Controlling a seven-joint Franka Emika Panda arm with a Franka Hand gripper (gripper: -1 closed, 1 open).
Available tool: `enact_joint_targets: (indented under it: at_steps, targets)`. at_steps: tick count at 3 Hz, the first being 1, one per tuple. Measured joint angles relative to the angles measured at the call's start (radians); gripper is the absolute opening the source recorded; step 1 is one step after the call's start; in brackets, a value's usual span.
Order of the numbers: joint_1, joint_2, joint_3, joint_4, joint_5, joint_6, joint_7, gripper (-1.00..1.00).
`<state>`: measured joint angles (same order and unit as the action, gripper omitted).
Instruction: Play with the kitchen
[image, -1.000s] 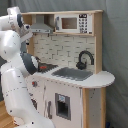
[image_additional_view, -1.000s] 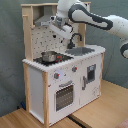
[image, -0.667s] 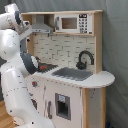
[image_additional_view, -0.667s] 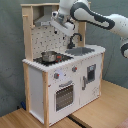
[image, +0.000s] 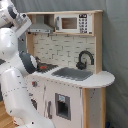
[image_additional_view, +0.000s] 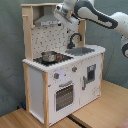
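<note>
We see the kitchen (image_additional_view: 65, 75) as the biggest thing in both exterior views, a tall boxy toy of white panels framed in pale wood, standing upright on a wooden floor (image_additional_view: 100, 107) before a grey curtain (image_additional_view: 10, 60); its long axis runs vertically, and its front faces the second exterior view's lower right. The white arm (image_additional_view: 100, 15) is next in size: glossy, rounded segments that reach in from the second exterior view's right, elbow high, wrist bent down toward the upper shelf near the grey hood (image_additional_view: 47, 21). The jaws of the gripper (image_additional_view: 65, 12) stand wide open. The backboard (image_additional_view: 52, 40) is white with small dark dots. A rectangular grey sink (image: 74, 73) is sunk in the smooth counter, with a curved black faucet (image_additional_view: 75, 39) behind it. On the black stovetop (image_additional_view: 50, 60) sits a small shiny metal pot (image_additional_view: 49, 56).
</note>
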<state>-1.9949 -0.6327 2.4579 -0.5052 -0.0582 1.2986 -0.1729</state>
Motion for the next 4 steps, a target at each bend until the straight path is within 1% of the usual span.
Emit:
enact_joint_targets:
  at_steps: [2, 3, 4]
  targets:
    - [0.036, 0.001, 0.000, 0.033, -0.184, -0.016, -0.080, 1.00]
    - [0.059, 0.001, 0.000, 0.039, -0.285, -0.012, -0.120, 1.00]
    - [0.083, 0.000, 0.000, 0.040, -0.385, 0.005, -0.158, 1.00]
